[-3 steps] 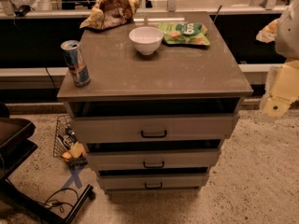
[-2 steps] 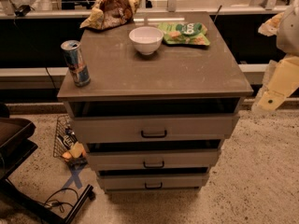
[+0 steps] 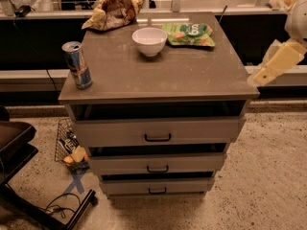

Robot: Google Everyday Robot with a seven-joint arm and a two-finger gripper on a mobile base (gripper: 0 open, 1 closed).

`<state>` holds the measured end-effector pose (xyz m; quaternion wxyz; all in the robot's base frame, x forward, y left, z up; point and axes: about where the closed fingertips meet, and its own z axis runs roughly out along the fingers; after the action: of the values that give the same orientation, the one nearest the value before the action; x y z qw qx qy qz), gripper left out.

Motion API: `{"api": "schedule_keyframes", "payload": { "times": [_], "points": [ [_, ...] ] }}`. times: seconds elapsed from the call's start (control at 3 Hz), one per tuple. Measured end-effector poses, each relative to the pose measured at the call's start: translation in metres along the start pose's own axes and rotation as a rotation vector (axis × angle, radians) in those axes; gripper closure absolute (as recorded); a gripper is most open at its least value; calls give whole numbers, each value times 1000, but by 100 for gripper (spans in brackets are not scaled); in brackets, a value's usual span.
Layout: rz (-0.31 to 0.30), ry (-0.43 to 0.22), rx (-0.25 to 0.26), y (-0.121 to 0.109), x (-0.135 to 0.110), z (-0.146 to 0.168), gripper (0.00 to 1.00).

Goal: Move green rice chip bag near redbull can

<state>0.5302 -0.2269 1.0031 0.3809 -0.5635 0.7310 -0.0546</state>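
So the gripper [image 3: 261,74] is hanging off the right side of the drawer cabinet [image 3: 168,80], out past the near right corner of the top and well above it. It points down and left toward that corner. Honestly can't tell how far open it is from here, it just reads as one pale yellowish wedge. It isn't touching anything on the top.

The green rice chip bag [image 3: 189,34] is lying flat at the far right of the top, well apart from the gripper. Just left of it is a white bowl [image 3: 149,41], close to the bag, though I can't say if they actually touch. Further left, at the far left corner, there's a crumpled brown-and-yellow snack bag [image 3: 112,12].

The redbull can [image 3: 77,65] stands upright way over at the near left edge, so it's well apart from the green bag, pretty much diagonally across the top.

Below the top, three drawers with dark handles, all pulled out a bit. On the floor left of the cabinet sits a wire basket [image 3: 69,145] with some stuff in it, and a cable [image 3: 57,207] lies nearer.
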Motion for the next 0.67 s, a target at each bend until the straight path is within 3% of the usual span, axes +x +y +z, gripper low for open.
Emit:
{"api": "schedule_keyframes", "payload": {
  "times": [0.33,0.67],
  "points": [
    [-61,-202,155,-64,-21,20,0],
    [-100,-260,277,-104,-29,17,0]
  ]
}}
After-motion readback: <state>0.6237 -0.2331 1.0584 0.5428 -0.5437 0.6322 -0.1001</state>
